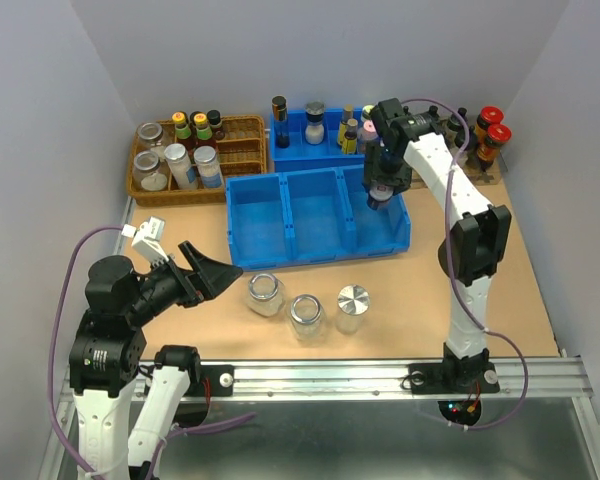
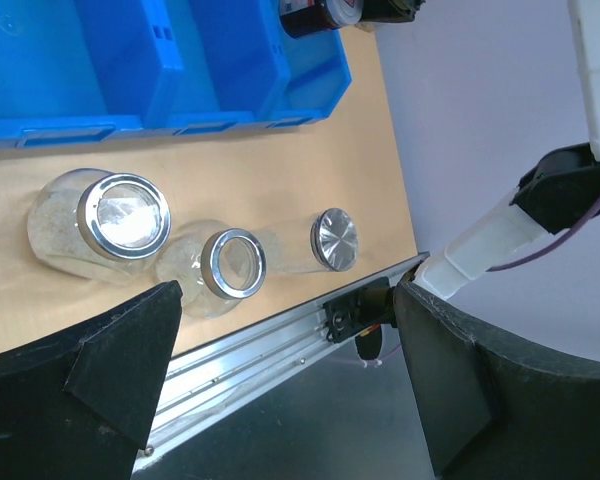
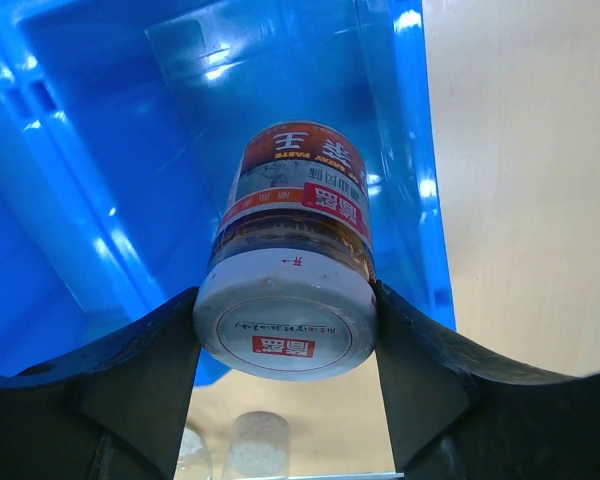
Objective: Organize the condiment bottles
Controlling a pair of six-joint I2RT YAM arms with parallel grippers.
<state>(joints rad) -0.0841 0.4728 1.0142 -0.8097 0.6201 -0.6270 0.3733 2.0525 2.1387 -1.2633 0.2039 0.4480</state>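
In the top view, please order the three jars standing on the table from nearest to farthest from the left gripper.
Counting from the left gripper:
1. the left clear jar, just to the gripper's right.
2. the middle clear jar, in the middle of the row.
3. the silver-lidded jar, at the row's right end.

Three upright jars line the surface [image 1: 400, 290]: first clear jar [image 1: 265, 294], second clear jar [image 1: 306, 317] at its 4 o'clock, silver-lidded jar [image 1: 352, 308] at that one's 3 o'clock. The dark jar [image 3: 298, 200], red-labelled and white-lidded, is clamped in the right pincer [image 3: 283, 300] at their 1 o'clock.
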